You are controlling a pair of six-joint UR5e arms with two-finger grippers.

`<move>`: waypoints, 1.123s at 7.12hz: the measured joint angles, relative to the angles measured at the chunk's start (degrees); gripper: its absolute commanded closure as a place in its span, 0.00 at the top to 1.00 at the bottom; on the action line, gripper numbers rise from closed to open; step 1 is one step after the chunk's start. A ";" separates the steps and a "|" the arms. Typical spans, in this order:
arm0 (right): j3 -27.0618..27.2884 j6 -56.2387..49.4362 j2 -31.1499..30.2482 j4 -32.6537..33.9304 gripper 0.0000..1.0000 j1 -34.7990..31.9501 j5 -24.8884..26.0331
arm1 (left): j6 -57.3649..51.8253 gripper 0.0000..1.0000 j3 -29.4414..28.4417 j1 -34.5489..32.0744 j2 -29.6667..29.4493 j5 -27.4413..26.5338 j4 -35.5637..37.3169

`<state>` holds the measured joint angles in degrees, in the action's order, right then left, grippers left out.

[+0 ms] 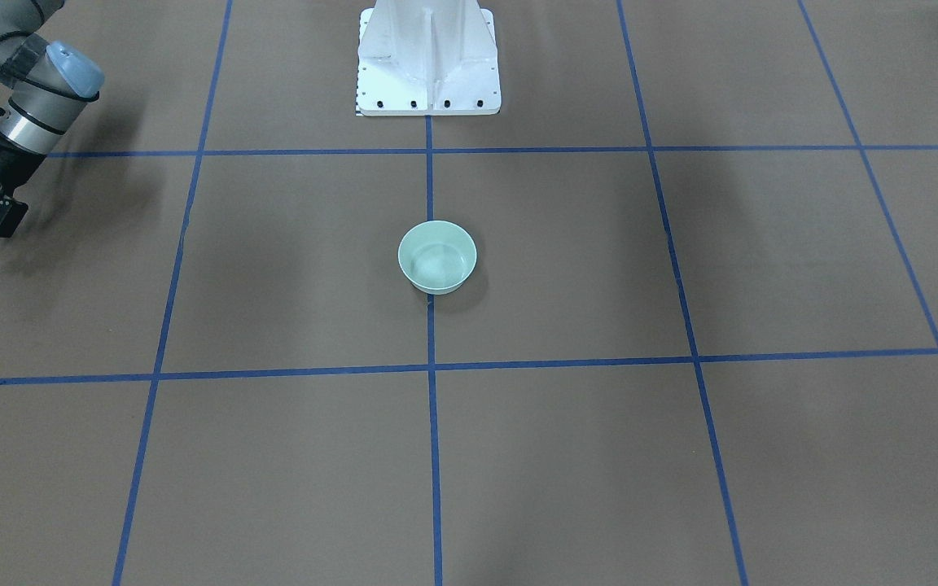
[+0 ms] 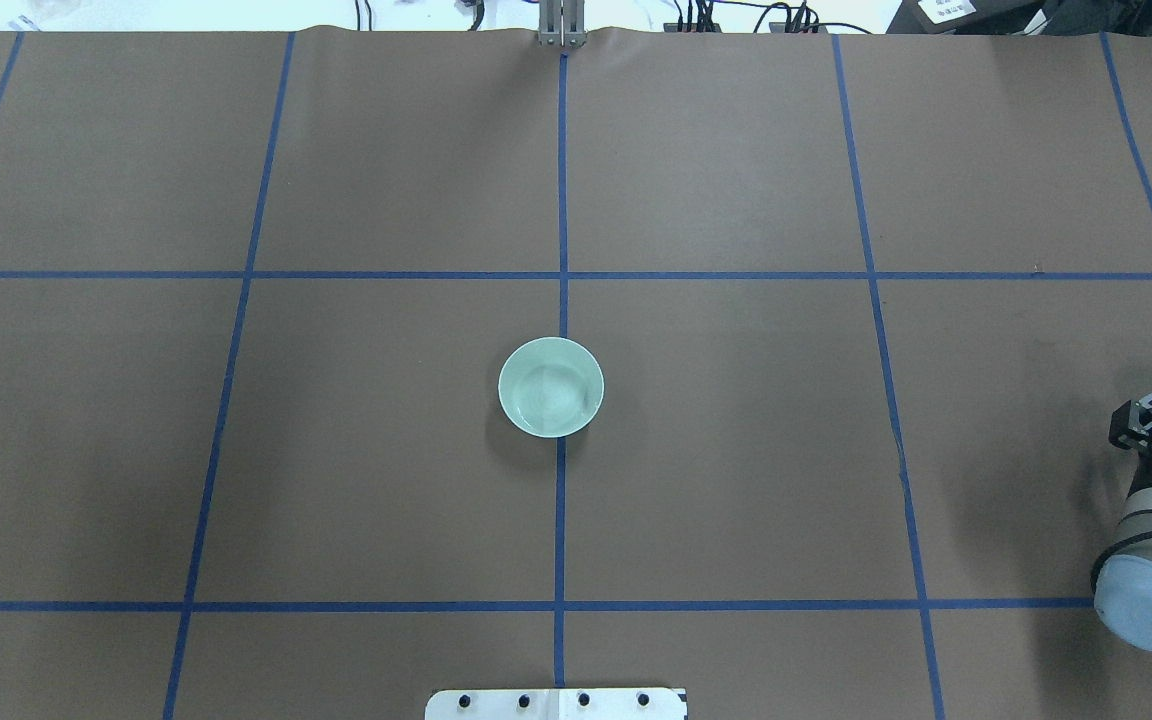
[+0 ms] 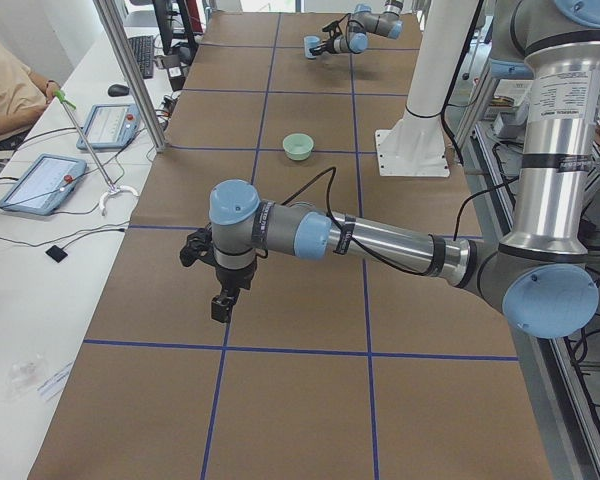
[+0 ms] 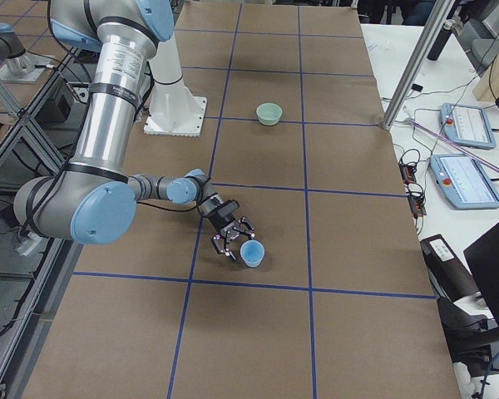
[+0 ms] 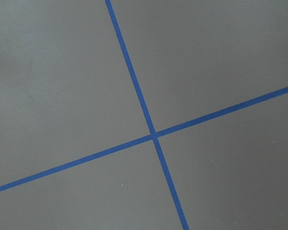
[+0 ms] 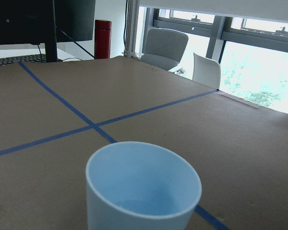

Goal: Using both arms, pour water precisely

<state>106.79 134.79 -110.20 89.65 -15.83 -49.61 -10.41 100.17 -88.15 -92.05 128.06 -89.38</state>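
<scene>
A desk [image 2: 736,150] covered in brown paper and crossed by a grid of blue tape [image 2: 561,200] carries a pale green bowl [image 2: 508,372] at its centre, on a tape line. No water can be seen inside the bowl. The right arm [image 4: 108,108] reaches low at the desk's right end, well apart from the bowl. Its right pincer [image 4: 235,243] has its jaws parted, with an upright light-blue cup [image 6: 143,187] standing just at the fingertips; whether they touch it cannot be told. The left arm [image 3: 380,240] stretches toward the opposite end. Its left pincer [image 3: 220,302] points down over the paper, far from the bowl, and how far it is open cannot be told.
</scene>
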 measured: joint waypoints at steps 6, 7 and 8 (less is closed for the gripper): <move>-5.83 -2.57 4.21 -0.16 0.77 -3.69 1.25 | 0.03 1.00 -0.09 0.00 -0.02 0.00 0.00; -5.99 -2.56 4.21 -0.17 0.10 -4.06 1.63 | 0.04 1.00 -0.18 0.00 -0.05 0.00 0.00; -6.02 -2.70 4.17 -0.23 0.00 -4.85 2.06 | 0.04 1.00 -0.27 0.00 -0.05 0.00 0.00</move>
<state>100.77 132.09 -106.03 89.42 -20.68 -47.55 -10.37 99.91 -88.15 -92.10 128.06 -89.39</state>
